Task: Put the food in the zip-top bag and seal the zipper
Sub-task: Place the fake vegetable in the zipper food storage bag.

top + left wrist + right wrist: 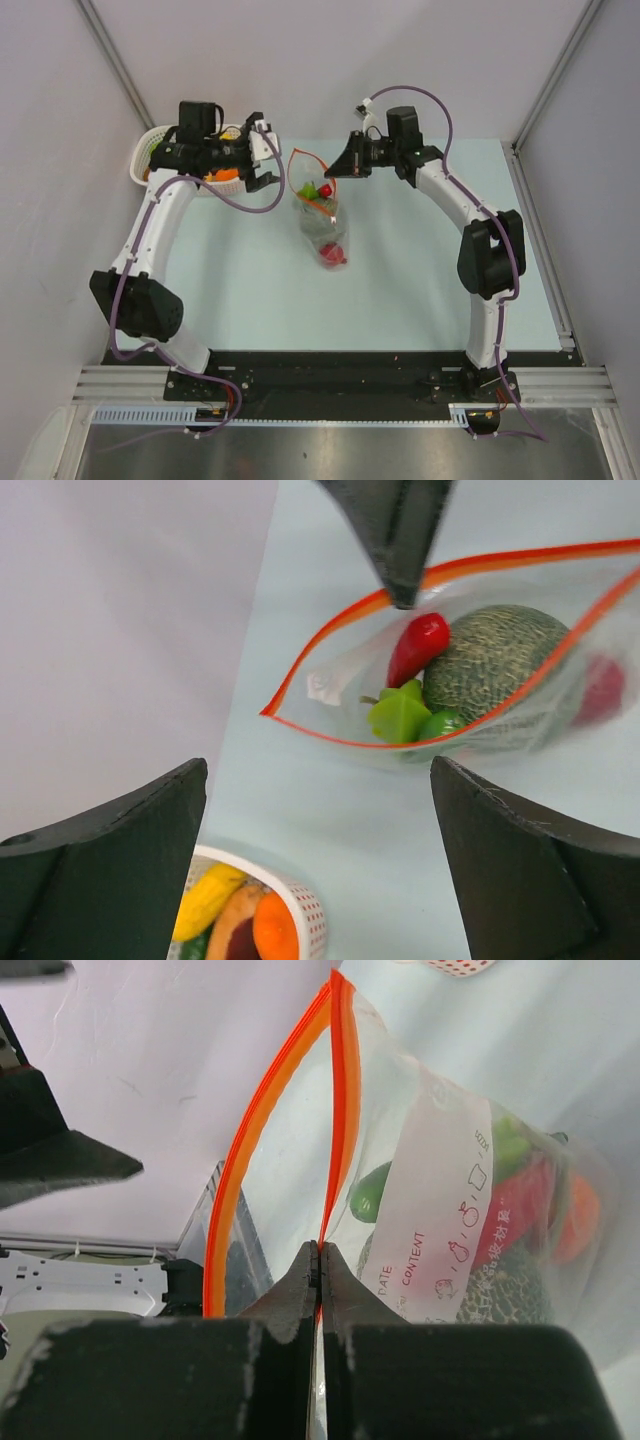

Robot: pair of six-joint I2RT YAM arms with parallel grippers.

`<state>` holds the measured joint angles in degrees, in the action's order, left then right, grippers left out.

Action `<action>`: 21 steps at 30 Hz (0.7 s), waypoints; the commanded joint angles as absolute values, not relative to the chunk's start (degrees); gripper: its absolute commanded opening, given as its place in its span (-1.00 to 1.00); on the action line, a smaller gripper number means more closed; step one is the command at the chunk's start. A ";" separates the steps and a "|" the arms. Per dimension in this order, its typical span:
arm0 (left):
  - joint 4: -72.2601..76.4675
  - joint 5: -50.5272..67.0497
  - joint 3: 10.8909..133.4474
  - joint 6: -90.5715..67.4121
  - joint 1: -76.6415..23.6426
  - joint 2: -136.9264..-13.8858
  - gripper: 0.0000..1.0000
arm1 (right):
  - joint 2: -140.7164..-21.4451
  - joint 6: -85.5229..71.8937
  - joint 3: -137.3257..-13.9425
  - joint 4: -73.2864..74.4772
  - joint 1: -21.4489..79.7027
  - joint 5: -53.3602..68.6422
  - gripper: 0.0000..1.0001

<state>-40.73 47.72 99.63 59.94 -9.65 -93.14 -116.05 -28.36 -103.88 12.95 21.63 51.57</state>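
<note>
At the far left, a white basket (pixel 143 152) held toy food (pixel 275 930). The left hand (pixel 318 780) hovered beside it, fingers spread wide, gripping nothing. At the centre of the table (pixel 420 290) lay the zip-top bag (pixel 325 225), its mouth gaping, with a red chili (pixel 420 645), a green pepper (pixel 398 718) and a melon (pixel 490 655) inside. The right hand (pixel 320 1260) was pinched tight on the zipper (pixel 250 1130).

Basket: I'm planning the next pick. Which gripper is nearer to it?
Left. The left gripper hangs open right beside the basket; the right gripper is farther off, across the zip-top bag, shut on its zipper.
</note>
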 commanded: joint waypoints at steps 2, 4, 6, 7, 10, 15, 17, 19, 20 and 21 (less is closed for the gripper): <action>-63.35 55.02 105.46 84.62 -11.42 -95.79 0.86 | -115.75 -26.46 -108.28 10.90 21.88 54.84 -1.00; -66.69 53.80 106.87 89.53 -12.30 -96.76 0.85 | -115.93 -26.46 -108.37 10.81 22.06 55.46 -1.00; -67.76 51.60 106.88 91.92 -14.67 -97.99 0.79 | -115.93 -25.84 -108.37 11.07 22.50 55.98 -1.00; -68.20 50.55 106.27 93.93 -15.37 -98.26 0.76 | -115.84 -25.40 -108.46 11.34 22.67 55.99 -1.00; -70.56 49.84 104.86 99.02 -16.87 -98.79 0.72 | -115.66 -24.08 -108.46 12.22 23.03 55.99 -1.00; -74.00 44.83 103.89 104.24 -18.63 -100.02 0.25 | -116.19 -23.73 -108.63 12.22 23.20 55.90 -1.00; -75.49 44.47 104.85 104.59 -19.50 -100.55 -0.08 | -116.45 -23.64 -109.07 12.04 23.55 56.16 -1.00; -78.38 44.82 105.99 104.94 -20.82 -100.55 -0.35 | -116.98 -23.47 -109.94 12.13 24.08 56.34 -1.00; -79.53 45.09 106.17 105.03 -21.53 -100.29 -0.76 | -117.24 -23.47 -110.21 12.04 24.26 56.60 -1.00; -80.50 45.09 106.17 105.03 -22.23 -100.02 -0.97 | -117.42 -23.47 -110.65 12.04 24.43 56.69 -1.00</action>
